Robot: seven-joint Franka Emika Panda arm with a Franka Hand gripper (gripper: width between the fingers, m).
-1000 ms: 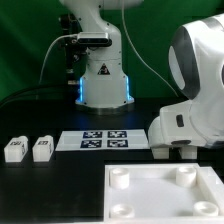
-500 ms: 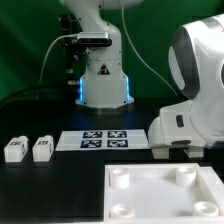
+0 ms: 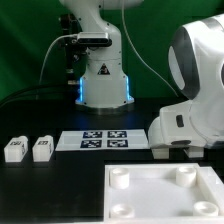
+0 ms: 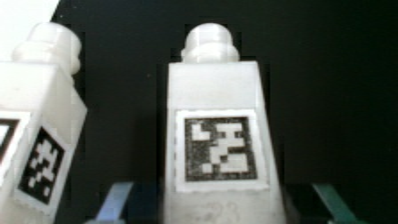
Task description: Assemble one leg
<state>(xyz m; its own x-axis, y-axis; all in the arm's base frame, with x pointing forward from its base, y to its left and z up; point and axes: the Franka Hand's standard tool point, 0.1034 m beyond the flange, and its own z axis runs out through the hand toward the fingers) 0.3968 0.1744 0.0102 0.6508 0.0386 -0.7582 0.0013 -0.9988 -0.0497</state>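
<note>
White leg | claw closed on it | 2nd leg adj.

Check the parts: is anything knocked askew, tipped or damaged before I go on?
Nothing stands out. The leg sits squarely inside the closed gripper, a second leg beside it, both whole. The plate lies flat, sockets up, and the marker board is straight.

No words, brands or numbers are being shown legibly. Black-and-white square marker tags are being displayed on the marker board, the leg and a second leg. A triangular mark, too small to read, is being carried on the arm's base.
</note>
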